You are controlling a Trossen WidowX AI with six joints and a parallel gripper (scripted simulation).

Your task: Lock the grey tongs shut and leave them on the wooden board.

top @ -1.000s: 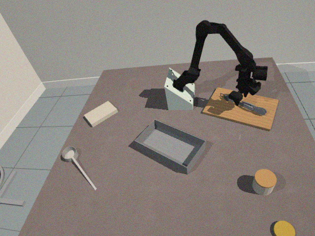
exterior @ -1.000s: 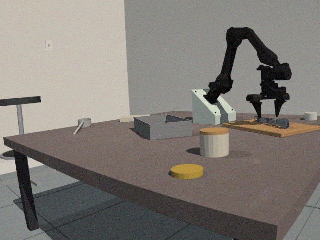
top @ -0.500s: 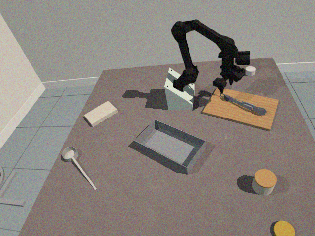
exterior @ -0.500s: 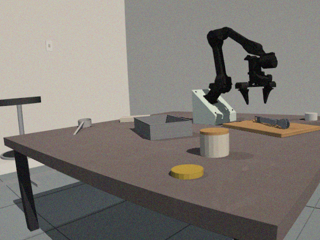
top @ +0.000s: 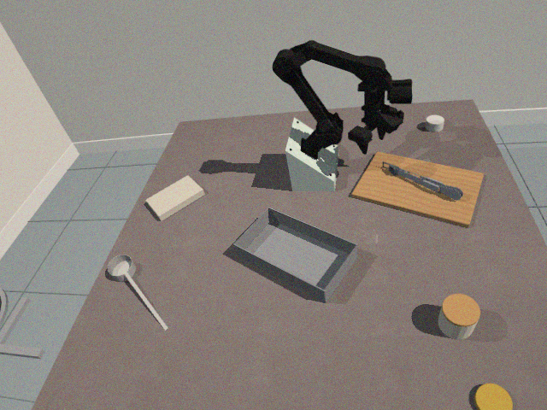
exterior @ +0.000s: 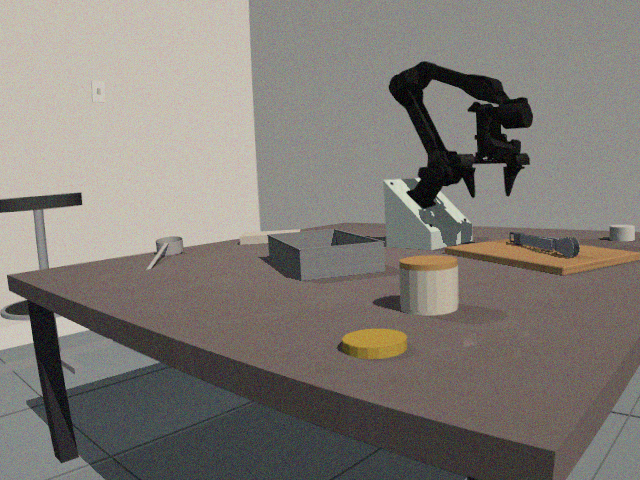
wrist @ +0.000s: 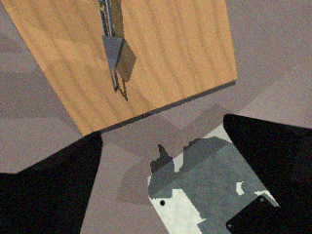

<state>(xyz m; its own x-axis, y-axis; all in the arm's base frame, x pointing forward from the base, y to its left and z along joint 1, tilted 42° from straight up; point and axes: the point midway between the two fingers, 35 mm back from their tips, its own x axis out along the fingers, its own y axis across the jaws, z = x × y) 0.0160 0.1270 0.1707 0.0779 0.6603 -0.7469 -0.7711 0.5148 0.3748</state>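
The grey tongs (top: 450, 191) (exterior: 537, 244) (wrist: 112, 48) lie on the wooden board (top: 463, 213) (exterior: 602, 258) (wrist: 185, 58), their arms close together along a narrow line. Their scalloped tips point to the board's right side in the top view, and the narrow hinge end with its loop points toward the robot base. The lock inside the hinge is not visible. My gripper (top: 373, 144) (exterior: 491, 195) (wrist: 163, 128) is open and empty. It hangs raised between the robot base and the board, clear of the tongs. The roasting tin (top: 280, 270) (exterior: 342, 261) stands empty.
The pale robot base (top: 308, 178) (exterior: 403, 227) (wrist: 177, 210) stands left of the board. A white cup-like piece (top: 435, 123) (exterior: 621, 233) is behind the board. A lidded jar (top: 457, 324) (exterior: 429, 289), yellow disc (top: 493, 398) (exterior: 374, 343), ladle (top: 145, 300) and cream block (top: 175, 196) lie farther off.
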